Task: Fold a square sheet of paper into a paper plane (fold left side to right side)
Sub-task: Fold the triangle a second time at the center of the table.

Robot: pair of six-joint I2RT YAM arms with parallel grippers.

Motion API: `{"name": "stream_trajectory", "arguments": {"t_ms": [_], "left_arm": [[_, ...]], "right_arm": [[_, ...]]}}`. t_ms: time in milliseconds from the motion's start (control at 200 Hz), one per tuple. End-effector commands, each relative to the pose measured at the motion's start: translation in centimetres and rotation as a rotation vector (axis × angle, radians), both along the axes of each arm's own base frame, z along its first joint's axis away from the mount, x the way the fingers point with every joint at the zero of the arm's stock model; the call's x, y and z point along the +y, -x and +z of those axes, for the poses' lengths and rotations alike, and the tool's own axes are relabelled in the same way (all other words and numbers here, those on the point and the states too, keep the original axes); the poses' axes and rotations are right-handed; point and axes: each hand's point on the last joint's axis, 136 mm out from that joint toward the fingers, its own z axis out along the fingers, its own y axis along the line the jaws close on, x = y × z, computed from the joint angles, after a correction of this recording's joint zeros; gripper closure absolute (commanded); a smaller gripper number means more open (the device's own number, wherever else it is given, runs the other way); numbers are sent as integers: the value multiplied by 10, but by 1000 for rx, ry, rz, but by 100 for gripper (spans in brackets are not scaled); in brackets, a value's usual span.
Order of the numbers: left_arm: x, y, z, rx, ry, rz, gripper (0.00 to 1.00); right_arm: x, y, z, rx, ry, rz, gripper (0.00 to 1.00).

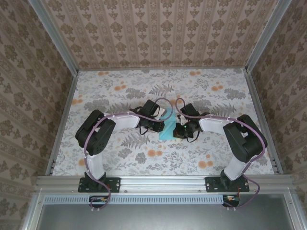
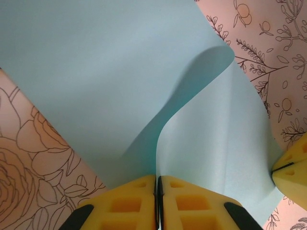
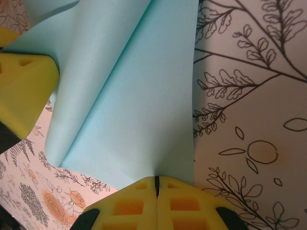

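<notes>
The square sheet of paper (image 1: 168, 132) is plain cyan-blue and lies mid-table between both arms. In the left wrist view one part of the sheet (image 2: 96, 72) lies flat while another flap rises and curls over. My left gripper (image 2: 158, 178) is slightly open at that flap's edge. In the top view this gripper (image 1: 161, 125) sits at the sheet's left side. My right gripper (image 3: 157, 178) is shut, its tips down against the flat part of the sheet (image 3: 139, 105), and it stands at the sheet's right side (image 1: 178, 130). The left gripper's yellow finger (image 3: 24, 91) shows beside the rolled flap. A paper plane is out of view.
The floral tabletop (image 1: 120, 96) is ringed by aluminium rails (image 1: 62, 120) and patterned walls. The two arms' bases (image 1: 98, 184) are bolted at the near edge. Bare tabletop stretches behind the grippers and to both sides.
</notes>
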Motion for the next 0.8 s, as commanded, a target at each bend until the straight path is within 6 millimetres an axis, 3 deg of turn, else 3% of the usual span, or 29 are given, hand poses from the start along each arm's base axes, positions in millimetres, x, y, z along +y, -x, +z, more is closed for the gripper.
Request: {"name": "stream_trajectory", "arguments": {"t_ms": [0,360,795], "left_arm": [[2,0,-1,-4,-19,-7,88],[5,8,-13,28,-51,-31,89],[5,16,-19,33,-85,-50,89]], "right_arm": [[-15,21,-21,95,89,9,99],[-7,14,-12,67,32,11,99],[8,-27,49,-82,-228,-74,99]]}}
